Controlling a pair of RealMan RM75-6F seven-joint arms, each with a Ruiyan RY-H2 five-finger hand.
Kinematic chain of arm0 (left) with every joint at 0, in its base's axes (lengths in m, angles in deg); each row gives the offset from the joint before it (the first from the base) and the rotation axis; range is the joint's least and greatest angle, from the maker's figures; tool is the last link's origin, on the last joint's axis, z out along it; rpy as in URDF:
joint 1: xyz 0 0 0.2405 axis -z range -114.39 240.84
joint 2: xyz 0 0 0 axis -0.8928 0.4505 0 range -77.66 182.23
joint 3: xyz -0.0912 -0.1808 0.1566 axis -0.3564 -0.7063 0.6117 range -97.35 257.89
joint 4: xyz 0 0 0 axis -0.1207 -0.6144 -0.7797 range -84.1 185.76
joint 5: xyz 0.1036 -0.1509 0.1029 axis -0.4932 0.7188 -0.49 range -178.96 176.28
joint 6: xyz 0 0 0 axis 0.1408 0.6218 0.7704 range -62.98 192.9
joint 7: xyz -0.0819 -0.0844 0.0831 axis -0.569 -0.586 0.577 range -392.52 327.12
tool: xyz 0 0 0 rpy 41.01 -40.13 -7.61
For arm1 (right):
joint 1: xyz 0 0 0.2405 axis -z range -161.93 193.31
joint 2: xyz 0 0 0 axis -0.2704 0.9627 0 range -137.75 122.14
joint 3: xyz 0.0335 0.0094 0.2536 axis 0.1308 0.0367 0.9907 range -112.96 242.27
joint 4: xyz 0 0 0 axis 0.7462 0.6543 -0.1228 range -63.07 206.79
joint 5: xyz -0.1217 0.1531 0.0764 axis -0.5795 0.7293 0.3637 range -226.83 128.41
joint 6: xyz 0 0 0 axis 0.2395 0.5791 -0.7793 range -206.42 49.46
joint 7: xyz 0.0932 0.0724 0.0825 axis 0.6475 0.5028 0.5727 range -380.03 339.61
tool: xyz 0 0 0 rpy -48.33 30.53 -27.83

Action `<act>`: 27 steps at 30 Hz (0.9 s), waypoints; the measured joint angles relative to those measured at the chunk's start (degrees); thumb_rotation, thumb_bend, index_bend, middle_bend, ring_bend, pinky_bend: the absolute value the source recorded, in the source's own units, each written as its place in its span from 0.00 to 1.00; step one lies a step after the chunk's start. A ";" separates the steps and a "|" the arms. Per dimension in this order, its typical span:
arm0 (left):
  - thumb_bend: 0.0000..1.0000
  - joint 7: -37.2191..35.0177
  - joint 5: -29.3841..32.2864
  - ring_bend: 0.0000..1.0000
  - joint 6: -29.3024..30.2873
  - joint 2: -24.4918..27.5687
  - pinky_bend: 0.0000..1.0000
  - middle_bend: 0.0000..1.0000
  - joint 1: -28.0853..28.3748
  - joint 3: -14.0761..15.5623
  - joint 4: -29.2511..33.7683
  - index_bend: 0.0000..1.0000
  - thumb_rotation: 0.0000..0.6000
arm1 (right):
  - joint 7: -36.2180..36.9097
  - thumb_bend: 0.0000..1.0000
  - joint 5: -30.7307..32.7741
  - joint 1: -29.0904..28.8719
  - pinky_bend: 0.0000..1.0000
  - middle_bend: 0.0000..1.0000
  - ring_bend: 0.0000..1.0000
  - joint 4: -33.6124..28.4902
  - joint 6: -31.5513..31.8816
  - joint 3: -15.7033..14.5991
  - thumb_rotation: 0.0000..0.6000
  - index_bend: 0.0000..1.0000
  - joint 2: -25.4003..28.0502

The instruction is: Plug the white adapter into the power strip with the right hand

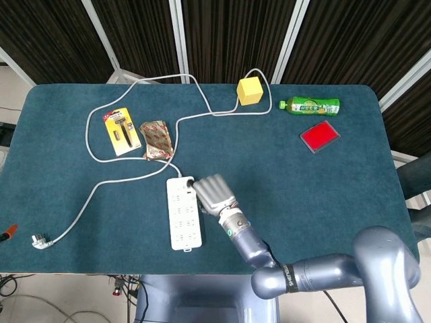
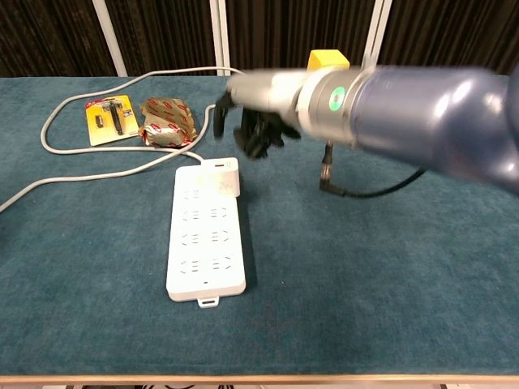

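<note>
- The worktop (image 1: 303, 195), covered in dark teal cloth, carries everything; nothing here needs clearing.
- The right arm reaches in from the near edge, and its right hand (image 2: 258, 113) hangs in the air above the far end of the power strip (image 2: 207, 235). It is blurred in the chest view; the fingers look curled with nothing between them, so I judge it empty.
- The white adapter (image 2: 229, 176) sits on the strip's far right corner, apart from the hand. It looks seated in a socket, so the plugging appears done; what is left, at most, is to take the arm clear.
- The chest view shows the gap between hand and adapter. The head view does not: there a fingertip of the right hand (image 1: 213, 193) overlaps that corner and the adapter is only partly hidden.
- Only the head view shows the strip's own plug (image 1: 41, 240) lying loose near the left edge.
- The left hand appears in neither view.
</note>
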 measured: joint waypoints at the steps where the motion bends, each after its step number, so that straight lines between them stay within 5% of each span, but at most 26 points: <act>1: 0.10 0.04 0.00 0.00 0.04 -0.03 0.00 0.00 0.00 -0.02 -0.02 0.22 1.00 | 1.02 0.57 -0.43 0.53 0.63 0.42 0.51 -0.58 0.38 0.69 1.00 0.15 0.89; 7: 0.10 0.20 -0.19 0.00 0.11 -0.08 0.00 0.00 -0.03 0.08 0.10 0.22 1.00 | 5.71 0.35 -2.71 4.68 0.40 0.14 0.23 -6.83 2.33 4.11 1.00 0.01 9.03; 13: 0.10 0.08 -0.69 0.00 0.66 -0.05 0.00 0.00 -0.32 0.26 0.34 0.22 1.00 | 7.84 0.33 -9.76 10.79 0.27 0.05 0.13 -13.19 5.88 3.32 1.00 0.00 18.45; 21: 0.10 -0.09 -1.14 0.00 0.91 -0.04 0.00 0.00 -0.44 0.37 0.36 0.22 1.00 | 13.06 0.33 -29.63 25.79 0.22 0.05 0.09 -14.48 17.22 -6.90 1.00 0.00 25.34; 27: 0.10 0.71 -1.92 0.00 0.76 -0.61 0.00 0.00 -0.12 0.62 0.15 0.22 1.00 | 20.98 0.33 -42.61 41.01 0.22 0.05 0.09 -4.56 27.81 -17.24 1.00 0.00 25.38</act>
